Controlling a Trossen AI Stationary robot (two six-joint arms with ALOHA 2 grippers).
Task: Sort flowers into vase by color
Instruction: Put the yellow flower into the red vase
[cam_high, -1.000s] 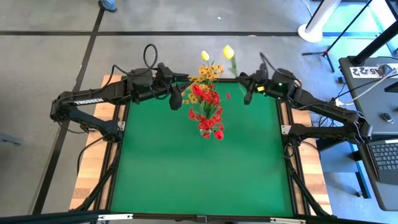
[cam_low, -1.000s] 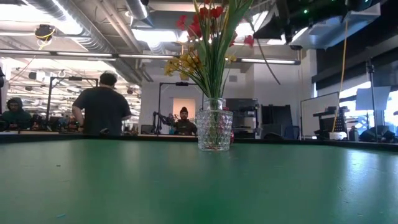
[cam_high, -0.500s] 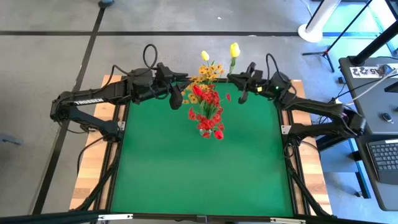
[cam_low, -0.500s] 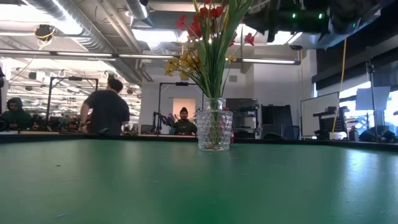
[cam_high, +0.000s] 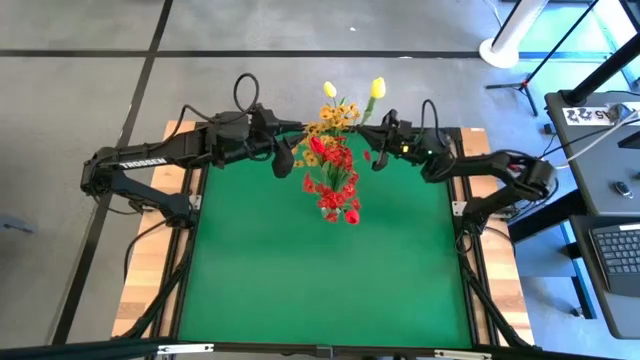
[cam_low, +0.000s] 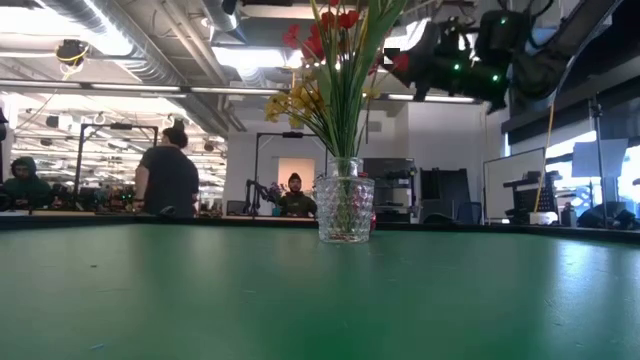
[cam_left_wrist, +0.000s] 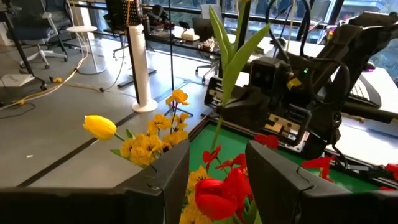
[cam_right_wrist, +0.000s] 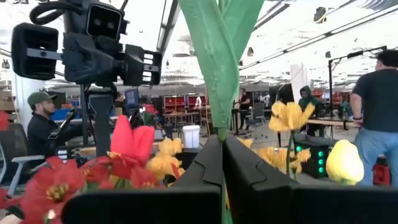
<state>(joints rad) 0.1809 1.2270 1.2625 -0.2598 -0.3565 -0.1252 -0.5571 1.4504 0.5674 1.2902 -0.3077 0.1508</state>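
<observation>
A clear glass vase (cam_low: 345, 208) stands at the table's far middle. It holds red blooms (cam_high: 335, 180), yellow-orange sprays (cam_high: 325, 125) and one yellow tulip (cam_high: 330, 90), their stems stuck in its mouth. My right gripper (cam_high: 374, 152) is just right of the bunch, shut on a second yellow tulip (cam_high: 378, 88). My left gripper (cam_high: 285, 160) hovers at the bunch's left side, open, with a red bloom (cam_left_wrist: 214, 196) showing between its fingers. The right arm (cam_low: 450, 60) hangs high beside the stems in the low view. My right gripper pinches the second yellow tulip's green stem (cam_right_wrist: 222, 144) between its two fingers, below the long leaves (cam_right_wrist: 217, 50). The fingers come level from the table's right, across the stem. The tulip is lifted clear and stands nearly upright, head above the gripper, stem (cam_left_wrist: 225, 81) slanting down toward the bunch.
Green mat (cam_high: 320, 280) lies bare over the near half of the table. The arms' mounts stand at the table's left and right sides. Beyond the table a person (cam_low: 165, 175) stands with their back turned, and others sit at desks.
My right gripper has moved toward the table's left, up to the bunch, carrying the yellow tulip with it. The tulip's head now stands close to the other yellow tulip. The left arm has kept still.
</observation>
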